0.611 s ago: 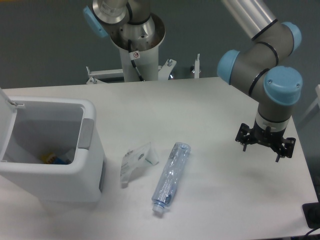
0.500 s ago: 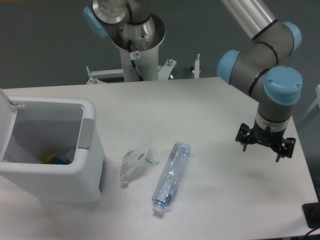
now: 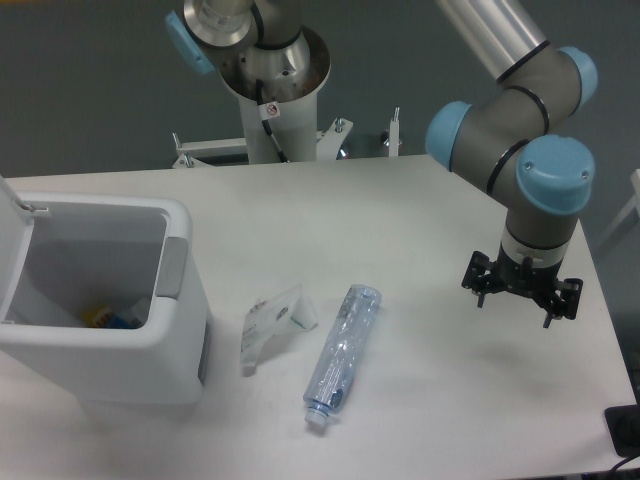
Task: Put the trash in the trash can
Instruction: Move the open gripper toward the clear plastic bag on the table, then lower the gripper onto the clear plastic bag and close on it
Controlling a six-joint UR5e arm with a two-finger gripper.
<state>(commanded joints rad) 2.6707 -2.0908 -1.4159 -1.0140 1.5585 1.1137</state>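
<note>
While the arm (image 3: pixel 500 110) reaches in from the upper right of the fixed camera's view, we see its silver upper link run down to grey joints with blue caps, and the wrist points straight down over the right part of the table (image 3: pixel 420 220). The gripper (image 3: pixel 520 296) hangs in the air above the tabletop with its dark fingers spread wide and nothing between them. It is well apart from both pieces of trash.

We find the crushed bottle (image 3: pixel 342 354) lying on its side near the middle of the table, its white cap toward the front edge. Just left of it lies the crumpled wrapper (image 3: pixel 272 318), close to the bottle but, as far as we can tell, not touching it. The trash can (image 3: pixel 130 340) stands at the left of the table with its lid (image 3: pixel 12 240) swung up and open; some small yellow and blue items lie at its bottom.

The table is white and matte. Behind it we see a dark grey wall and the arm's silver pedestal (image 3: pixel 268 90) at the table's far edge.
</note>
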